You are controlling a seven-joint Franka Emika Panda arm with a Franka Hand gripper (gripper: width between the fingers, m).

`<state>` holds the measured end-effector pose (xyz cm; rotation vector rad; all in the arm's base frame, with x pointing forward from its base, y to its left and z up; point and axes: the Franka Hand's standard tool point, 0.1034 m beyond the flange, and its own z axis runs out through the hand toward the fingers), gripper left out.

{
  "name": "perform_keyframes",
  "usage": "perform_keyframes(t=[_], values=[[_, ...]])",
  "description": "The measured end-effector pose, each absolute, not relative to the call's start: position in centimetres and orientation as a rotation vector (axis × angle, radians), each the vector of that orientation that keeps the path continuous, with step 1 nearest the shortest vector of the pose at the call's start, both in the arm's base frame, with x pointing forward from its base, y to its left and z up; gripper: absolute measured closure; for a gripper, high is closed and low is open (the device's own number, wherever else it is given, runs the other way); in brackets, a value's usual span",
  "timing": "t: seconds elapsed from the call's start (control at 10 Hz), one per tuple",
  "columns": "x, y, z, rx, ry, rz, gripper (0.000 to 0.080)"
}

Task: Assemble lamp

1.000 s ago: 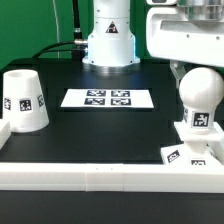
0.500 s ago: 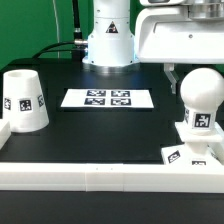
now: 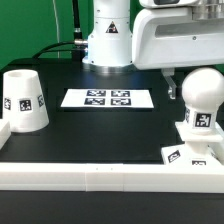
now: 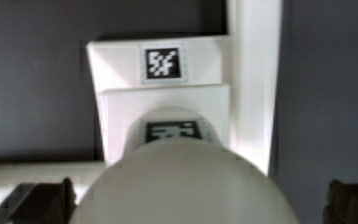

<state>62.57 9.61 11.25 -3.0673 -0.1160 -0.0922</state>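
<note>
The white round-topped bulb stands upright on the flat square base at the exterior view's right, tags showing on both. My gripper hangs just above and around the bulb's top. One finger shows beside the bulb and the other is out of sight. In the wrist view the bulb fills the space between my gripper, and the dark fingers stand apart from its sides, so the gripper is open. The base lies beyond it. The tapered shade stands at the exterior view's left.
The marker board lies flat on the black table between shade and bulb. A long white rail runs along the front edge, and another rail runs beside the base. The arm's white pedestal stands at the back.
My gripper has turned in place over the bulb. The bulb, base and shade have not moved.
</note>
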Motion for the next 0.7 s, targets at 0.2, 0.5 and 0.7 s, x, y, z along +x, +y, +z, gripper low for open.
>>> perform_keyframes(t=[0.2, 0.5, 0.7], values=[[62.77, 9.52, 11.29, -3.058, -0.409, -0.117, 0.0100], [63.00, 9.41, 11.40, -2.996, -0.839, -0.140, 0.0100], [63.09, 9.30, 11.47, -2.949, -1.070, -0.138, 0.0100]])
